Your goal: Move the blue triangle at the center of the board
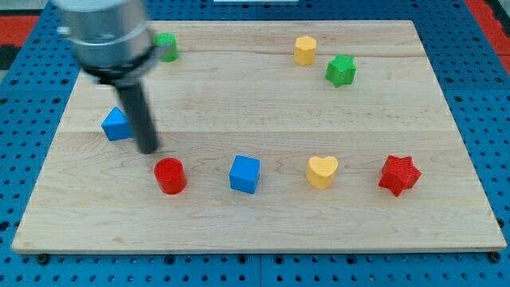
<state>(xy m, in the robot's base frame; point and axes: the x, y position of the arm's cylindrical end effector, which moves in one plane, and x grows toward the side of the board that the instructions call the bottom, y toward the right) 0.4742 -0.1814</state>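
The blue triangle [116, 124] lies at the view's left side of the wooden board [263, 96]. My tip [148, 149] rests on the board just to the right of the blue triangle and slightly below it, close to it or touching it. The rod rises from the tip to the arm's grey body at the view's top left. A red cylinder [170, 175] stands just below and to the right of my tip.
A blue cube [245, 174], a yellow heart [322, 171] and a red star [398, 174] line the lower part. A yellow hexagon [304, 49] and a green star [340, 70] sit at top right. A green block [166, 46] is partly hidden by the arm.
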